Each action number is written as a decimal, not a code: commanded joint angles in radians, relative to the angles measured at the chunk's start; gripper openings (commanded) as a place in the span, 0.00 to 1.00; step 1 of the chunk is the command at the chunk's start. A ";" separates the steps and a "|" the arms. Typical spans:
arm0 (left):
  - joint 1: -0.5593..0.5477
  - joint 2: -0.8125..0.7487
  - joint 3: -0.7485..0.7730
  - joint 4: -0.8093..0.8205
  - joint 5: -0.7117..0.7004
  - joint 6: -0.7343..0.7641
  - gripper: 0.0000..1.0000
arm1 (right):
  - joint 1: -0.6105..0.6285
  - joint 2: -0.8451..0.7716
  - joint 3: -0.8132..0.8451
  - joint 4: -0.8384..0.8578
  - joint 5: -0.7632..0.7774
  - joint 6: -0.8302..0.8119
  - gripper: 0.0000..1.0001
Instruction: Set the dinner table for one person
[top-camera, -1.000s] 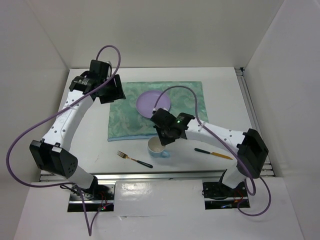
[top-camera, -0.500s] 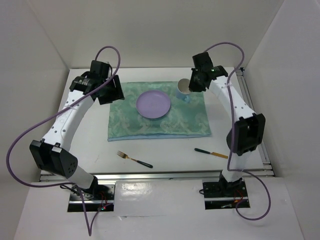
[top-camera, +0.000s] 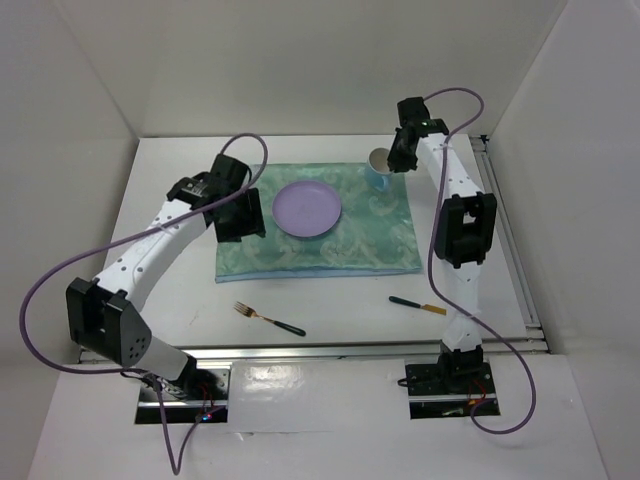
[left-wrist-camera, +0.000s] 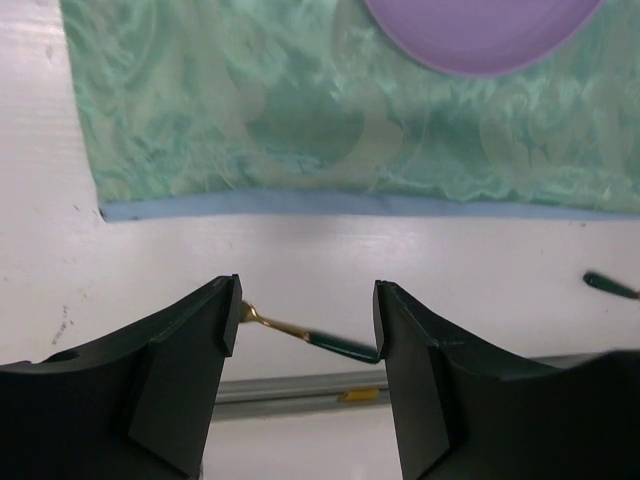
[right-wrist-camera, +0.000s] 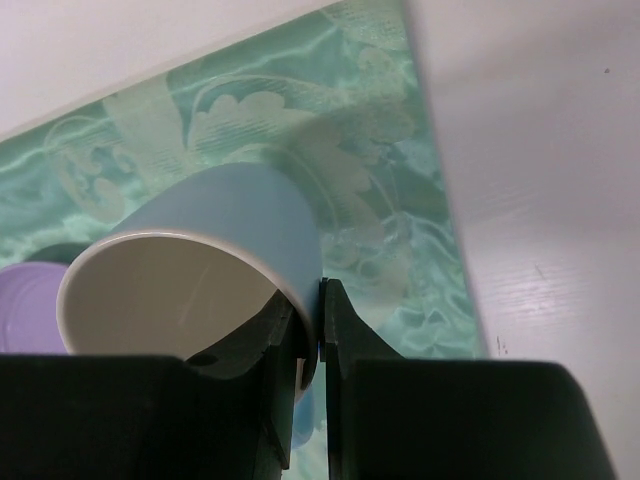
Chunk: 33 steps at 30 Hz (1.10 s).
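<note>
A teal patterned cloth (top-camera: 315, 235) lies on the white dinner table (top-camera: 180, 290). A purple plate (top-camera: 307, 209) sits on the cloth. My right gripper (top-camera: 392, 160) is shut on the rim of a light blue cup (top-camera: 379, 166) at the cloth's far right corner; in the right wrist view one finger is inside the cup (right-wrist-camera: 200, 270) and one outside. My left gripper (top-camera: 240, 215) is open and empty over the cloth's left edge. A fork (top-camera: 268, 318) with a green handle lies near the front edge and shows between my left fingers (left-wrist-camera: 310, 335). A knife (top-camera: 418, 306) lies at the front right.
White walls close in the table on the left, back and right. An aluminium rail (top-camera: 300, 350) runs along the front edge, another along the right edge (top-camera: 505, 230). The right arm reaches up along the cloth's right side.
My right gripper has carried the cup from the front of the table to the cloth's far right corner. My left gripper has moved from the far left toward the cloth's left edge.
</note>
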 joint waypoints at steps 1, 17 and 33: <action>-0.044 -0.081 -0.044 0.031 0.003 -0.076 0.72 | -0.020 0.018 0.063 0.052 -0.033 0.016 0.00; -0.204 -0.170 -0.286 0.064 0.057 -0.256 0.86 | -0.011 0.038 -0.009 0.138 -0.062 0.027 0.59; -0.326 -0.190 -0.550 0.092 0.066 -0.652 0.76 | 0.007 -0.371 -0.265 0.206 -0.087 -0.010 0.94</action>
